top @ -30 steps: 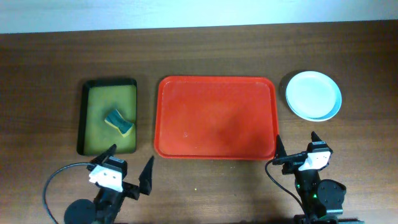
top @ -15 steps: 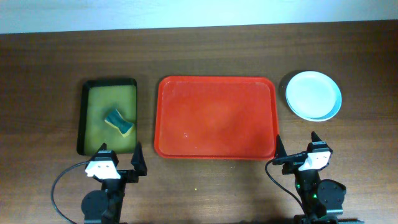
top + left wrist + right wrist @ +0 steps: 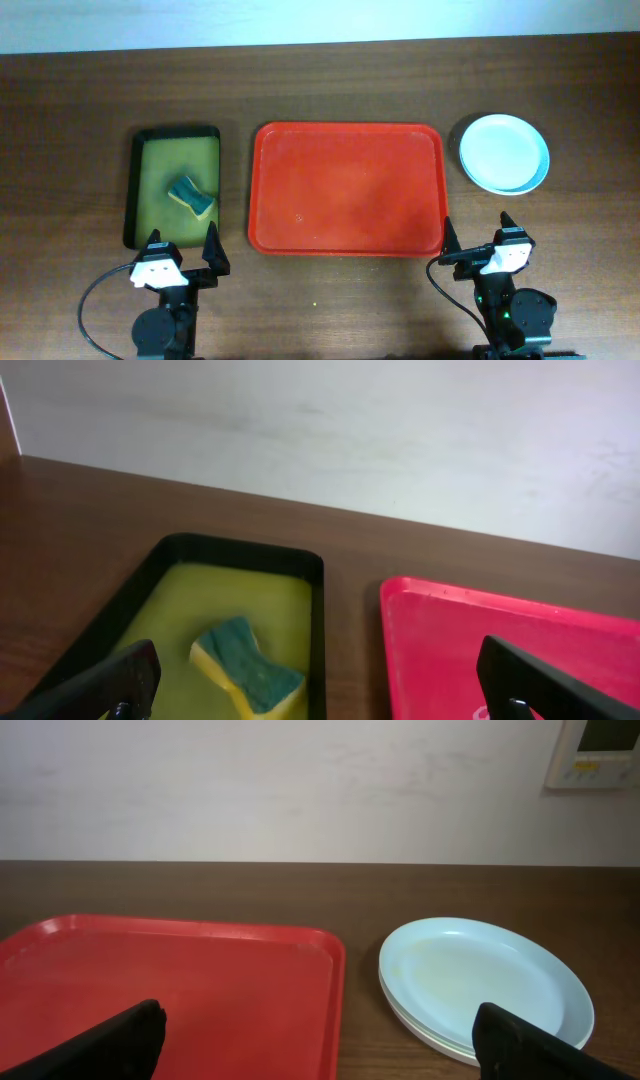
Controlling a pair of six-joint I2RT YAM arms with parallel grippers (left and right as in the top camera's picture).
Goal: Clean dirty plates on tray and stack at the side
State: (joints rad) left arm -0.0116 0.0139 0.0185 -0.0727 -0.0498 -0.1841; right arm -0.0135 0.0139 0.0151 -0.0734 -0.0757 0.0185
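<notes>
Both arms are raised at the near edge of the table (image 3: 320,90). The left claw (image 3: 182,243) is spread wide with nothing between its fingers, and the right claw (image 3: 478,238) is spread wide and empty too. Ahead of the right claw and a touch to its right are the plates (image 3: 504,152), stacked on the wood just beside the red tray (image 3: 346,188), light blue on top with at least one more rim showing beneath it in the wrist view. The red tray lies ahead of the right claw on its left side and is bare, not a plate on it. Straight ahead of the left claw the sponge (image 3: 191,194) lies inside the black tray (image 3: 135,190) — out of the claw, apart from it.

By the look of things the job is finished, so the step in hand is a clean park. Doing that well means fingers wide, both claws short of the red tray's near rim, and no reach toward the stack — a nudge could slide the top plate off square. The top plate looks clean from here; the lower plates' faces are hidden, so I cannot vouch for them.
</notes>
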